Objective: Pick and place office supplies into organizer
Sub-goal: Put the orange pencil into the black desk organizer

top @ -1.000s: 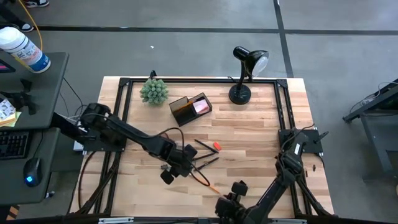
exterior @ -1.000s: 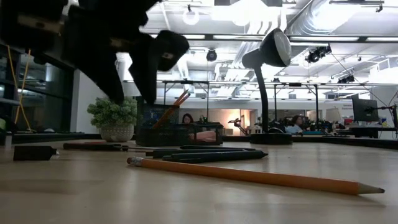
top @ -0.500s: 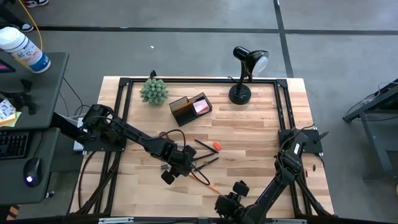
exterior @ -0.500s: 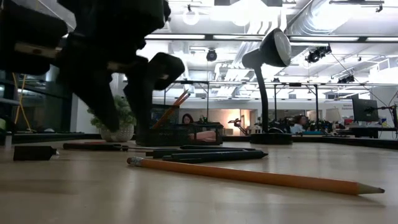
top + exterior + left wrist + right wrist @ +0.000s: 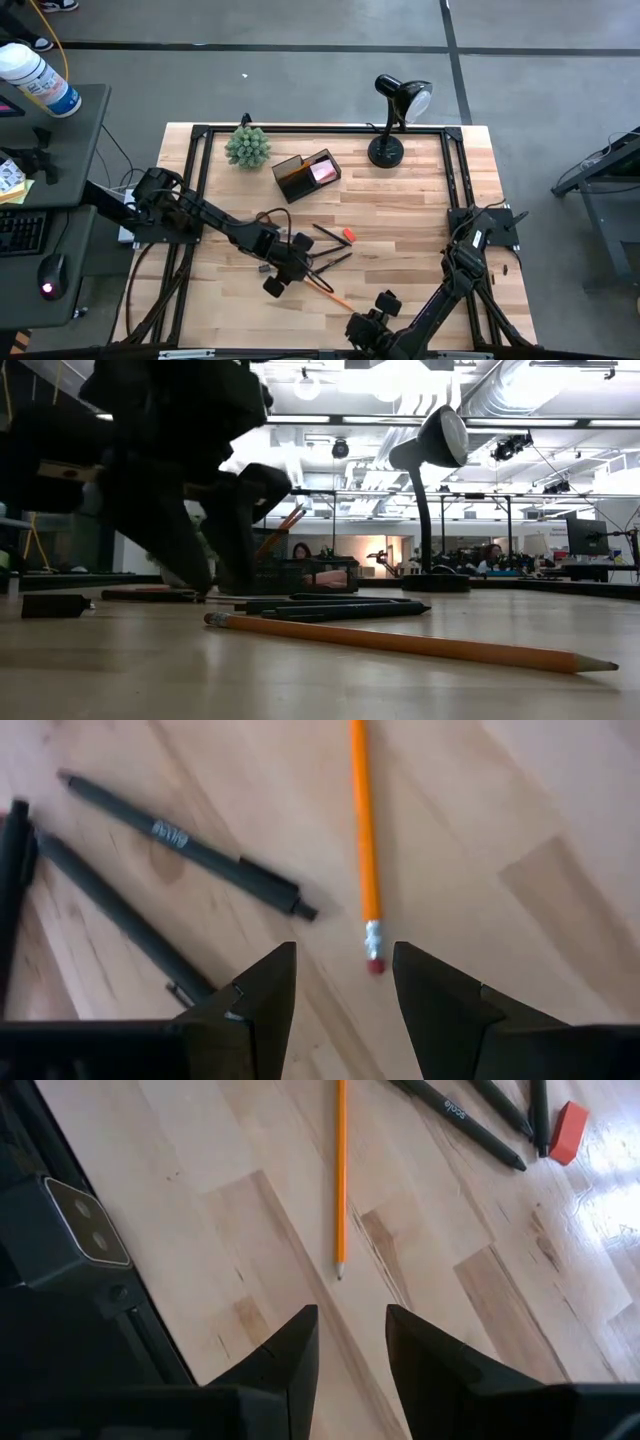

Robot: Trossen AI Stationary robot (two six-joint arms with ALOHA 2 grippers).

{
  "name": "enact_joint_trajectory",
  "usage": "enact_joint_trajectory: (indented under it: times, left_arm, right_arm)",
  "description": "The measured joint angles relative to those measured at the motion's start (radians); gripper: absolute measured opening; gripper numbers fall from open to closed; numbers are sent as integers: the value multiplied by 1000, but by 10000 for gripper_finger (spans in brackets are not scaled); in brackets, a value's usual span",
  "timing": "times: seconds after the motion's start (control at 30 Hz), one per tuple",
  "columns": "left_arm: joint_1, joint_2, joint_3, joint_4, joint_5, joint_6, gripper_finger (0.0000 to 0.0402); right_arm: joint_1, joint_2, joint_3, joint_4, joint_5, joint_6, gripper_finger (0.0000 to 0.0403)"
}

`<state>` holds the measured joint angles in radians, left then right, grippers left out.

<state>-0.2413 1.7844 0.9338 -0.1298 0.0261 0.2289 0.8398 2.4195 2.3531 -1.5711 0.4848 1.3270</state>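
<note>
An orange pencil (image 5: pixel 365 830) lies flat on the wooden table, its eraser end (image 5: pixel 375 963) just ahead of the gap of my open left gripper (image 5: pixel 343 988). The gripper points steeply down, close over the table (image 5: pixel 218 582), and touches nothing. Black pens (image 5: pixel 185 845) lie beside the pencil, with a red eraser (image 5: pixel 349 236) beyond them. The black organizer (image 5: pixel 307 173) stands farther back with a pink pad (image 5: pixel 322 170) in it. My right gripper (image 5: pixel 350 1348) hangs open near the front edge (image 5: pixel 372 312), off the pencil's tip (image 5: pixel 339 1272).
A small green plant (image 5: pixel 247 146) stands at the back left and a black desk lamp (image 5: pixel 395 120) at the back right. A black frame (image 5: pixel 200 180) runs along the table's sides. Bare wood lies to the right of the pens.
My left gripper has sunk toward the table and a little toward the near edge, rolling slightly, and now stands low over the pencil's eraser end. Its finger gap looks the same. The pencil and pens have not moved.
</note>
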Motion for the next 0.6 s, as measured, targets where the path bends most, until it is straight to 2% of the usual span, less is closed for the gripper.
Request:
enact_joint_trajectory:
  times: [0.6]
  left_arm:
    - [-2, 0, -29, 25, 28, -107, 159]
  right_arm:
    - [0, 0, 0, 0, -5, 0, 112]
